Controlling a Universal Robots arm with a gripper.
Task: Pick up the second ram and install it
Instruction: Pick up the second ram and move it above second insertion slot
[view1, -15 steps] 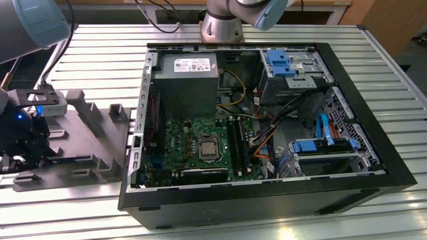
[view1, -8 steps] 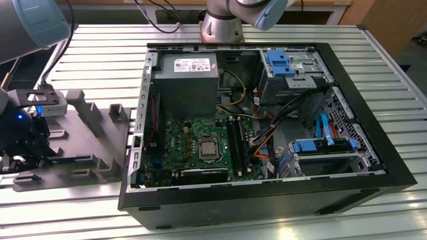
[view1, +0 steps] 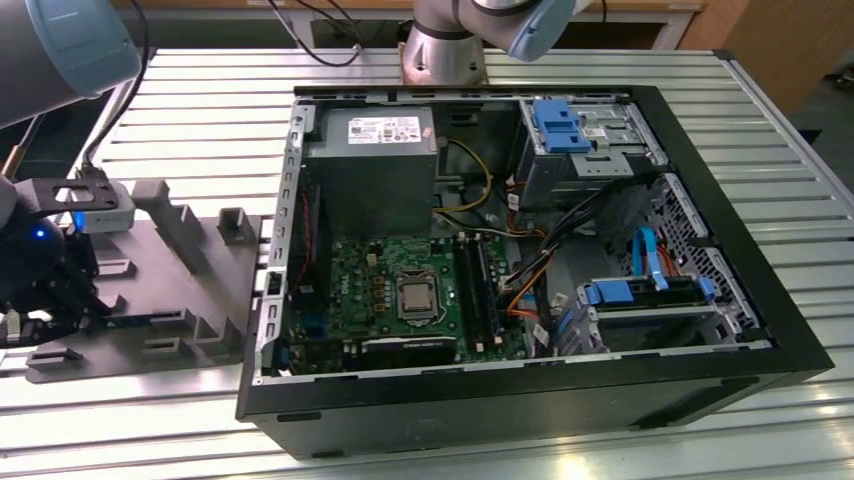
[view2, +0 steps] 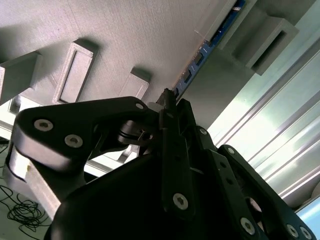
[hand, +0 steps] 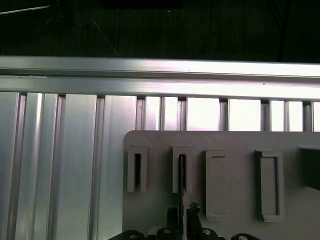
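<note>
Gripper (hand: 183, 216) clamped on the second ram (hand: 182, 172), which stands edge-up in a slot of the grey fixture plate (hand: 235, 145).
The open computer case (view1: 507, 410), well apart from the gripper toward the exterior view's right, holds the motherboard (view1: 387, 270) with its long black memory slots (view1: 477, 290), a power supply (view1: 374, 150), loose cables (view1: 534, 280) and blue-tabbed drive bays (view1: 561, 125). The fixture plate lies right under the gripper on the slatted aluminium table (hand: 75, 165), and raised slot holders (hand: 216, 185) sit just beside the gripped one. The case wall stands between the gripper and the memory slots. In both wrist views the ram runs straight out from between the black fingers (view2: 172, 130), with the near end pinched and the far end seated between the fixture blocks.
</note>
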